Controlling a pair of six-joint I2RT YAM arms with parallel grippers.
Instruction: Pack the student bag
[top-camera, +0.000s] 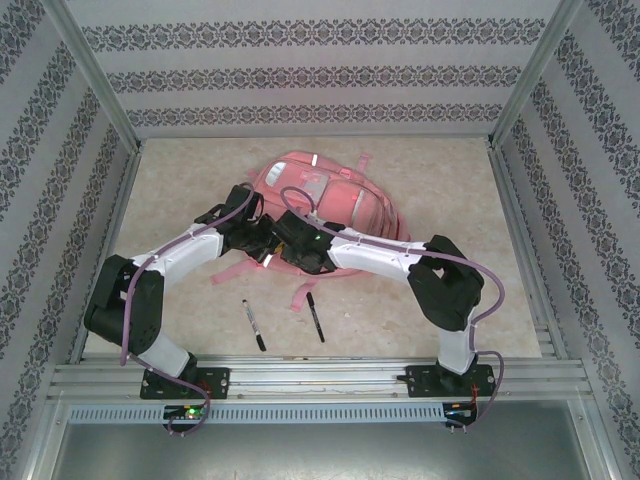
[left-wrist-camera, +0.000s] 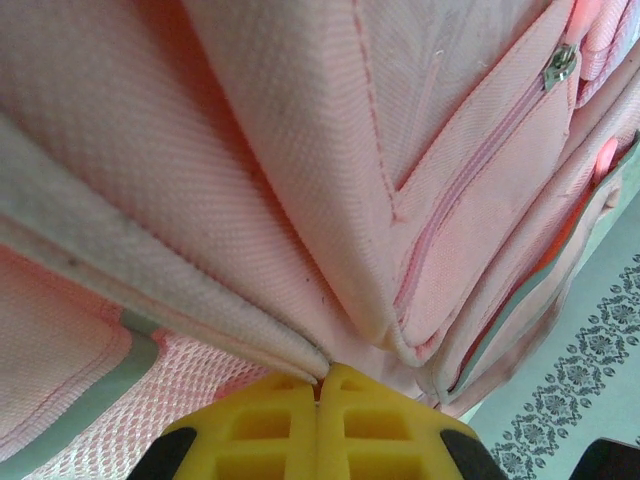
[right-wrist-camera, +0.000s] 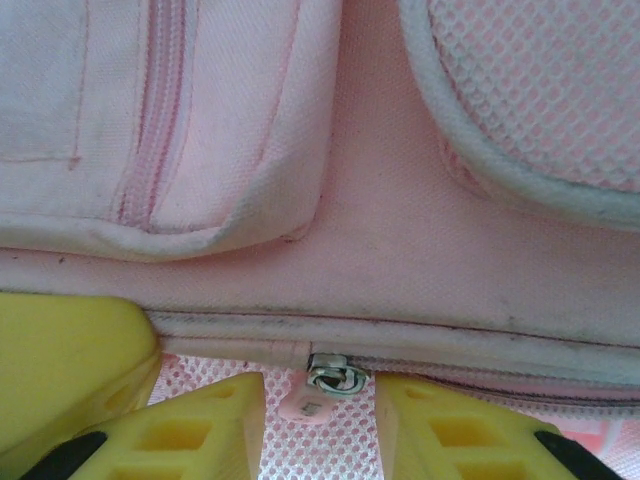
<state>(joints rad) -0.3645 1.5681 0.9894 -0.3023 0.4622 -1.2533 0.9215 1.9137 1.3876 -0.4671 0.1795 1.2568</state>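
The pink student bag (top-camera: 335, 195) lies flat in the middle of the table, and both arms meet at its near left edge. My left gripper (left-wrist-camera: 322, 376) is shut, its yellow fingers pinching a piped fabric edge of the bag (left-wrist-camera: 250, 330); from above it sits at the bag's lower left (top-camera: 262, 245). My right gripper (right-wrist-camera: 315, 398) is open just beside it (top-camera: 285, 228). Between its fingers, untouched, lie a metal zipper slider (right-wrist-camera: 336, 373) and its pink pull tab (right-wrist-camera: 308, 405), over pink mesh.
A black pen and a pale one with black ends lie on the table in front of the bag, between the arm bases. Pink straps (top-camera: 235, 275) trail from the bag's near edge. Patterned walls close in the table on three sides.
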